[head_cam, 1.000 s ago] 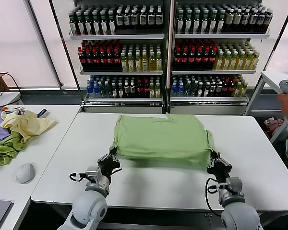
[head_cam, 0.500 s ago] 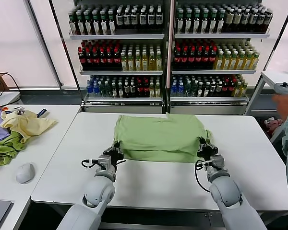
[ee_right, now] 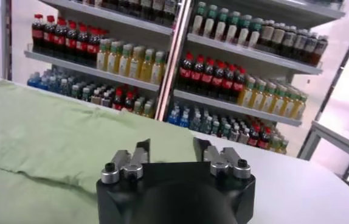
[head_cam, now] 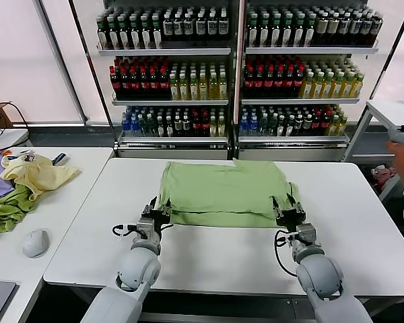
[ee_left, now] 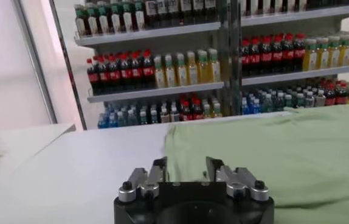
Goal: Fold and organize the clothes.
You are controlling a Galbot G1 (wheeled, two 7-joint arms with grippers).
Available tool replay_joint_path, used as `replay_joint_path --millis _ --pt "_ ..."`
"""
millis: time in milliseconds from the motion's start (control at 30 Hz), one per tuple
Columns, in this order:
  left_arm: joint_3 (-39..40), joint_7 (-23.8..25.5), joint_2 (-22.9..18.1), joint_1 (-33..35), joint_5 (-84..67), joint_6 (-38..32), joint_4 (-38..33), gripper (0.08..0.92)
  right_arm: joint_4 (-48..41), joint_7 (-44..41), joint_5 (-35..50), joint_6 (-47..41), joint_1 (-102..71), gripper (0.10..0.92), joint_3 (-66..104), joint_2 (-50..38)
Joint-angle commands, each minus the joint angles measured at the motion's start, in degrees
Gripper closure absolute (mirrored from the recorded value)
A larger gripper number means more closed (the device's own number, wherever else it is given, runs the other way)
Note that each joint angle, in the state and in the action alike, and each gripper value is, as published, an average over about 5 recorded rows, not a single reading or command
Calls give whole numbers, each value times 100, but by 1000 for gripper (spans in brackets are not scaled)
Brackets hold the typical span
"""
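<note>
Folded shirt (head_cam: 223, 192), both end effectors apart

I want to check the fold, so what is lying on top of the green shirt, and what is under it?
The green shirt has its own far part folded over itself, making a second layer. Under it is the white table. Its collar, buttons and print are covered.

Silver-grey rounded arms, black hands (head_cam: 156, 207) (head_cam: 285, 207), silver knuckle screws, looping black cables.
</note>
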Motion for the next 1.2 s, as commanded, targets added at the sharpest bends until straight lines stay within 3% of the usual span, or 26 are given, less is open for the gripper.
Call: replay_joint_path --millis 33,133,233,700,900,1033,1200 --pt "20 -7 -12 214 46 -11 99 351 -177 229 444 -616 -202 275 305 42" --pt "47 -102 -55 0 10 76 373 264 -463 339 513 -844 -37 220 193 88" --pt "72 -238 -79 -203 -29 149 605 242 -643 423 493 -979 33 226 75 113" --pt "192 -186 -25 -266 -71 760 628 634 -611 162 454 -865 -20 612 -63 68" --pt "152 -119 68 -21 -125 931 324 796 -96 -21 419 -766 -480 782 50 -13" --pt "41 -59 150 373 -204 968 -166 877 488 -60 408 -746 -1062 849 251 -69" --pt "-187 17 246 1057 -274 972 -1063 887 1505 -57 375 -763 -2095 862 700 -32"
